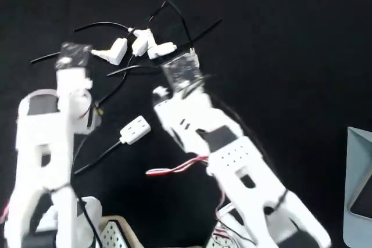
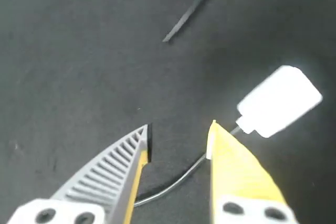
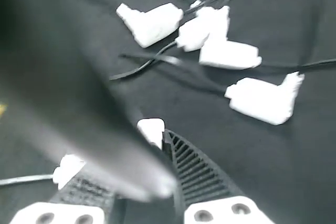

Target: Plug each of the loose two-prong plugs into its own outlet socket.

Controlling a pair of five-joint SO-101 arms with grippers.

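L gripper (image 2: 178, 137) open & empty, just beside socket (image 1: 135, 130), centre-left of high view.
Prob. set there to pin socket for plugging. Plugs (image 1: 142, 45) loose at upper centre, R gripper (image 3: 136, 156) near them, closed.

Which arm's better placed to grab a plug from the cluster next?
Probably right: the right gripper sits close before the cluster of white plugs; the left gripper, open, has one white block beside it.
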